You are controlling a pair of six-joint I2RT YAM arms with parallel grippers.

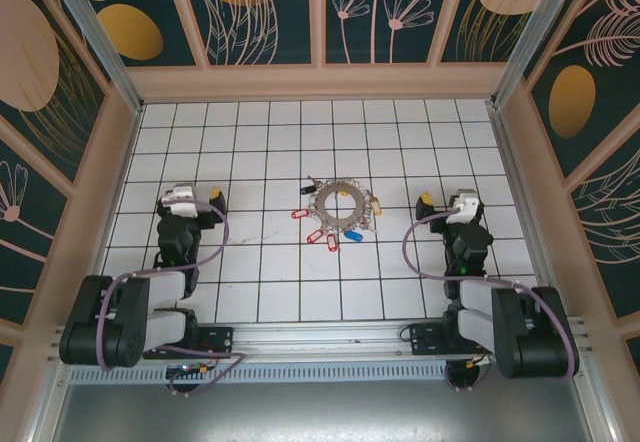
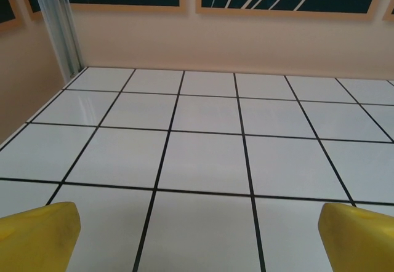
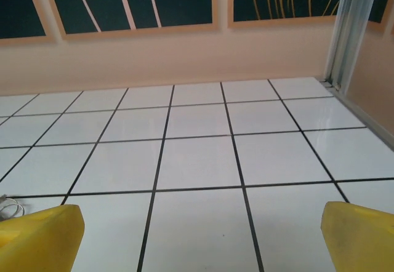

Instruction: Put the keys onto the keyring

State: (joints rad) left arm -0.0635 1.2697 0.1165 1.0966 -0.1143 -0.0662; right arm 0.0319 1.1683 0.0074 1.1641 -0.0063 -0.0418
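Keyring point(image 1: 338, 201) between left claw point(image 1: 188, 200) and right claw point(image 1: 458, 203)

No text, label, number or brand can be read; tags on the keys point(image 1: 318, 235) are too small to tell

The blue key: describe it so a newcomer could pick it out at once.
In the middle of the white tiled table lies a flat grey keyring ringed by keys. The blue key lies by the ring's near side, the only blue tag, with red ones to its left.
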